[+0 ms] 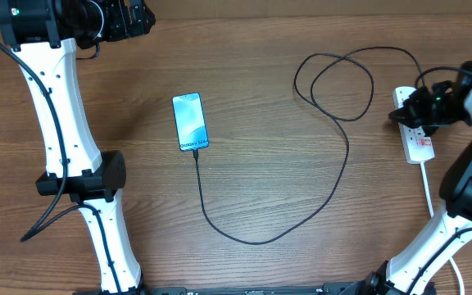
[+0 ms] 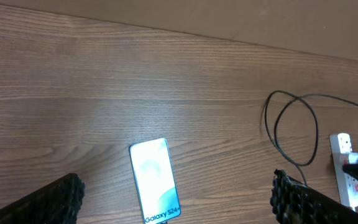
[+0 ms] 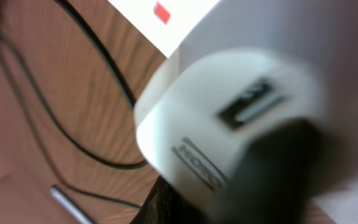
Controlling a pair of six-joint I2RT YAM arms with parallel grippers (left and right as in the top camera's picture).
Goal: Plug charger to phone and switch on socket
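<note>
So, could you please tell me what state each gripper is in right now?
Left gripper: open, empty.
Right gripper: closed, at the power strip.

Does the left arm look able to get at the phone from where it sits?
Probably yes: the left gripper is open, and only bare table lies between it and the phone; the charger cable leaves the phone's far end.

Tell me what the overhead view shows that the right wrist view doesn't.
Only overhead: the whole phone, screen lit, with the charger cable running from its bottom edge in loops toward the socket strip. Only right wrist: a blurred close-up of a white adapter with a USB port. Both: the charger cable, the socket strip and the wooden table.
</note>
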